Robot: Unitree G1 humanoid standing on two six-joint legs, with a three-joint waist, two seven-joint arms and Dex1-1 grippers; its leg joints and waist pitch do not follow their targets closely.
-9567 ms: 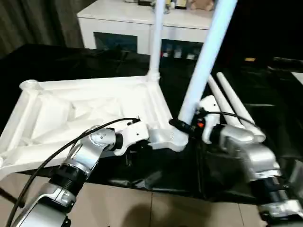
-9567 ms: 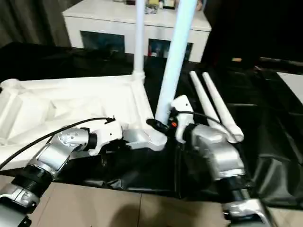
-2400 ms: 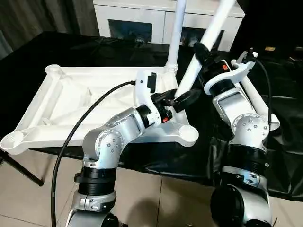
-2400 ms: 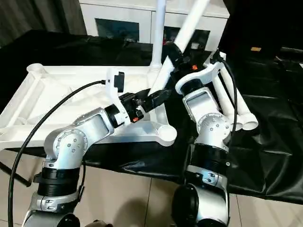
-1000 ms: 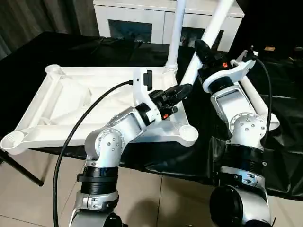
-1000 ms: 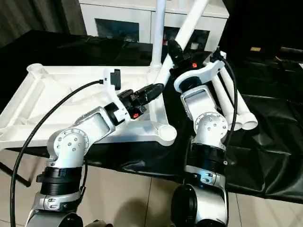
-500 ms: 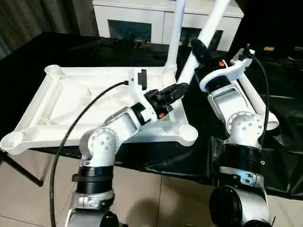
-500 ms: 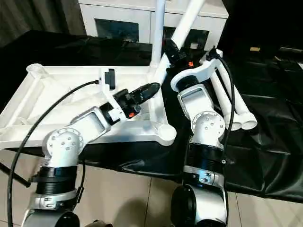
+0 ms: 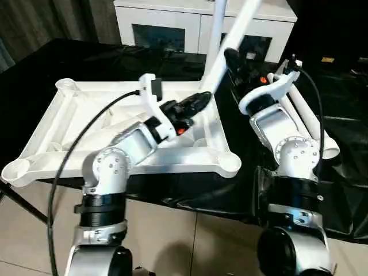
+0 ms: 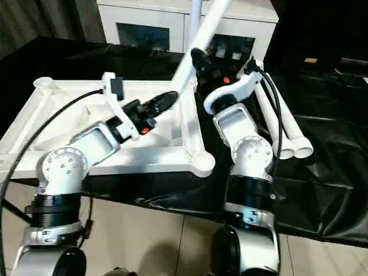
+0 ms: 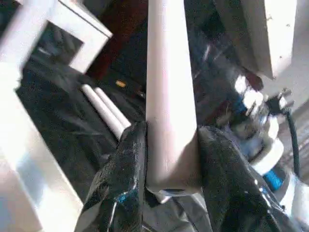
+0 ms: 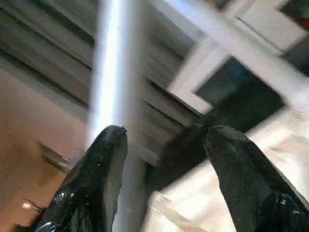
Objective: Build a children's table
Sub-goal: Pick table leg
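Head views: I read even overhead light, dim dark surround. White top (image 9: 86, 123) is near blown out, ribs faint. Soft sheen on black cover (image 9: 345, 190). Wrist views: I get motion blur; leg (image 11: 169, 96) streaked, background soft.

This looks like a room in a home, or one set up to pass for one. A white cabinet (image 9: 195, 17) with glass doors stands at the back, small bottles showing behind the glass. Dark curtains (image 9: 34, 23) hang on the left. The floor (image 9: 190, 247) is laid with beige tiles. A black sheet (image 9: 345, 190) is draped over the work surface, its folds hanging over the near edge. Flat-pack furniture, a white plastic top (image 9: 69, 132), lies on it.
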